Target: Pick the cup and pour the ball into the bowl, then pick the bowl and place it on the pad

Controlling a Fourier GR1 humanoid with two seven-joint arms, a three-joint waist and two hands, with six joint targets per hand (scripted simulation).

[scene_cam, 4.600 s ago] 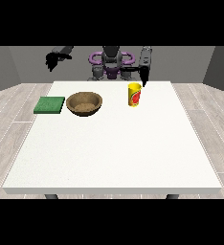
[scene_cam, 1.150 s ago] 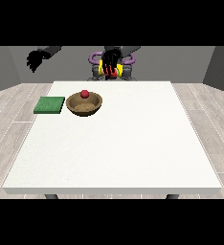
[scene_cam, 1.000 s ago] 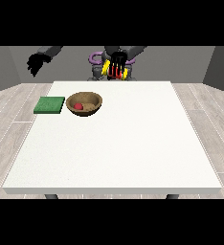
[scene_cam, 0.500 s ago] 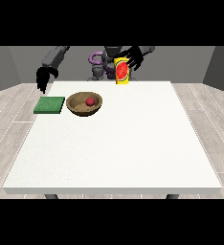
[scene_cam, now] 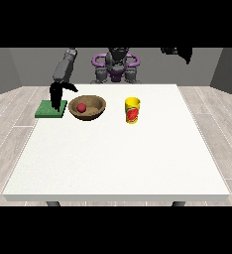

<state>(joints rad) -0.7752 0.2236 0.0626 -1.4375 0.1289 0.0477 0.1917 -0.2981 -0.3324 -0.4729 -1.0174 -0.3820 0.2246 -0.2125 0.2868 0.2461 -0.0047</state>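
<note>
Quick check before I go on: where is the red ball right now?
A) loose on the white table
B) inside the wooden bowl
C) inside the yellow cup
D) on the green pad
B: the red ball lies inside the wooden bowl, which stands on the table between the green pad and the upright yellow cup.

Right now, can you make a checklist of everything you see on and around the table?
Surface: white table, flat.
Job's things: red ball inside the brown bowl; yellow cup upright beside the bowl; green pad bare, next to the bowl.
Clutter: nothing seen.
Hands: hand at the view's left hangs over the pad, fingers down; hand at the view's right raised high, holding nothing.
Cables: nothing seen.
Surroundings: wood floor, grey walls.
</note>
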